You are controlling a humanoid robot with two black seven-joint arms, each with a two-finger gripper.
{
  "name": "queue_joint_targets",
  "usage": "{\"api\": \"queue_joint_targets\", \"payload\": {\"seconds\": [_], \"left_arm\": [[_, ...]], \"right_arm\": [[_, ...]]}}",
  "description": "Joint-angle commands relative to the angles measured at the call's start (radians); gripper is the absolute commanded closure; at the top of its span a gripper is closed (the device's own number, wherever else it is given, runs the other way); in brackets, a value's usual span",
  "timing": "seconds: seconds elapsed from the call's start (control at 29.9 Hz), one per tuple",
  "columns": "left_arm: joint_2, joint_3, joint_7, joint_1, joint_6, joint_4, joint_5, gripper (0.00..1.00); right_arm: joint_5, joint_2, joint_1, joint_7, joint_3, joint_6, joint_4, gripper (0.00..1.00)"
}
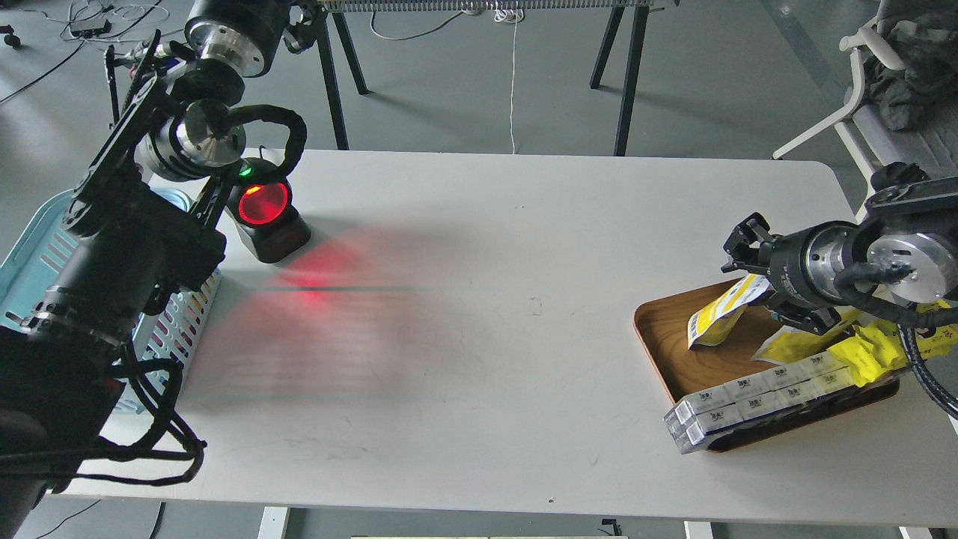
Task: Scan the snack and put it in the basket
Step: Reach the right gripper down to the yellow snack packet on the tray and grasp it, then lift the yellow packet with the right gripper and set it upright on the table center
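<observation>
Head view: snack (717,317) over tray (658,323)

Robotics lab, white table (486,337) with red-glowing scanner (263,213), loose cables (90,19) on grey floor, trestle legs behind

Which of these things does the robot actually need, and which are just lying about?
Needed:
- snack, gripped by the right hand over the tray
- scanner, glowing red
- basket, at the left edge

Lying about:
- tray
- yellow wrappers
- white boxes
- chair
</observation>
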Motion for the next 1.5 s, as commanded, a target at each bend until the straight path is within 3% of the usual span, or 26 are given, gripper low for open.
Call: {"api": "queue_joint_targets", "payload": {"seconds": [0.0, 0.47, 0.63, 0.83, 1.04, 1.24, 1.47], "left_arm": [[0.0, 0.0, 0.0, 0.002, 0.0, 0.004, 0.0, 0.0], [0.001, -0.002, -0.001, 0.008, 0.0, 0.005, 0.0, 0.0], [0.001, 0.0, 0.0, 0.008, 0.0, 0.005, 0.0, 0.0], [-0.002, 0.001, 0.0, 0.008, 0.002, 0.005, 0.0, 0.0], [-0.006, 0.001, 0.002, 0.006, 0.0, 0.004, 0.0, 0.0], [-0.005, 0.001, 0.002, 0.003, 0.0, 0.004, 0.0, 0.0], [-0.002, 0.001, 0.002, 0.005, 0.0, 0.004, 0.0, 0.0]], "right_arm": [[0.002, -0.003, 0.001, -0.008, 0.003, -0.002, 0.002, 1.0], [-0.001, -0.047, 0.04, -0.02, 0.017, -0.002, 0.005, 1.0], [0.005, -0.15, 0.113, -0.02, 0.158, -0.002, 0.004, 1.0], [0.04, -0.137, 0.163, -0.02, 0.267, -0.059, -0.007, 1.0], [0.137, 0.039, 0.127, -0.018, 0.374, -0.178, -0.07, 1.0], [0.169, 0.254, -0.051, -0.02, 0.563, -0.276, -0.211, 1.0], [0.169, 0.458, -0.134, -0.02, 0.582, -0.293, -0.312, 1.0]]}}
